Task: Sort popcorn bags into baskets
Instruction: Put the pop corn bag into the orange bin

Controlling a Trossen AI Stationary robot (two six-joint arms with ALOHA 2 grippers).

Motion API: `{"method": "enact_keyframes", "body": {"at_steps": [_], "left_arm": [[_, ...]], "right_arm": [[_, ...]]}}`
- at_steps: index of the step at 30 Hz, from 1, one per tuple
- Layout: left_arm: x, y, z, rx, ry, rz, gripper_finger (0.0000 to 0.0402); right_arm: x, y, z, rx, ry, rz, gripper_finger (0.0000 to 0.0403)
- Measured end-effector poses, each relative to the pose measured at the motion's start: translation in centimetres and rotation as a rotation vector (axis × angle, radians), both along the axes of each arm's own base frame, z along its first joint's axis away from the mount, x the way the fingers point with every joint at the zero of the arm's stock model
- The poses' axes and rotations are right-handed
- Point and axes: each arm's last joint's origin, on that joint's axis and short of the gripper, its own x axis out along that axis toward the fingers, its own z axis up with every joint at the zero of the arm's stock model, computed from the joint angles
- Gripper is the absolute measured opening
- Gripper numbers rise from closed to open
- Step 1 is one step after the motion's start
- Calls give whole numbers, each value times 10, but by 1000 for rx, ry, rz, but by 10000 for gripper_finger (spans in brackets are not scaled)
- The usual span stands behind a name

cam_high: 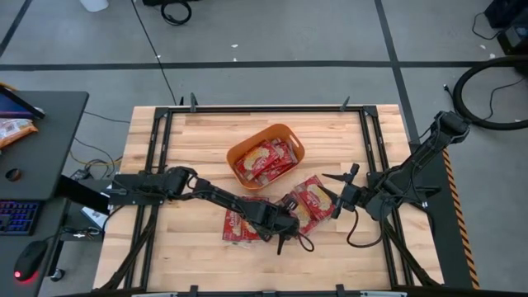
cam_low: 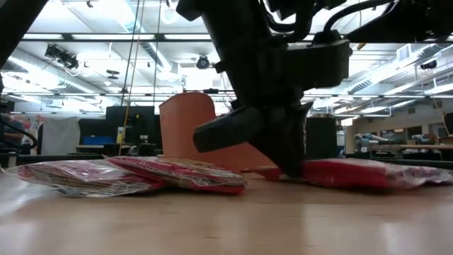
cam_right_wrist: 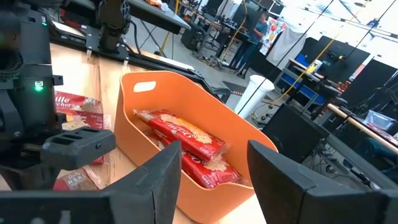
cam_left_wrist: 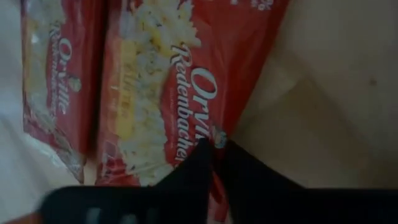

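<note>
The left gripper [cam_high: 285, 232] was lowered onto a popcorn bag [cam_high: 308, 200] on the wooden table [cam_high: 198, 136], its fingers [cam_left_wrist: 196, 168] pinching that packet's edge. The right gripper [cam_high: 341, 189] hovered beside the neighbouring bag, fingers spread apart. The orange basket [cam_high: 285, 134] near the table's centre held several packets [cam_high: 266, 161]. Another popcorn packet [cam_high: 239, 224] lay flat just beside the left gripper.

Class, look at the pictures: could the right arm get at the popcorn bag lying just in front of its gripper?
Probably yes: the right gripper is open beside that popcorn bag, nothing lying between; the left gripper works at the neighbouring bag.
</note>
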Motion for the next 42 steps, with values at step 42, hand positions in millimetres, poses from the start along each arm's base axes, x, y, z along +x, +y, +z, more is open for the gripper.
{"method": "enact_keyframes", "body": {"at_steps": [42], "left_arm": [[-25, 168, 93, -125, 101, 1165, 84]], "right_arm": [[0, 0, -1, -6, 6, 0, 187]]}}
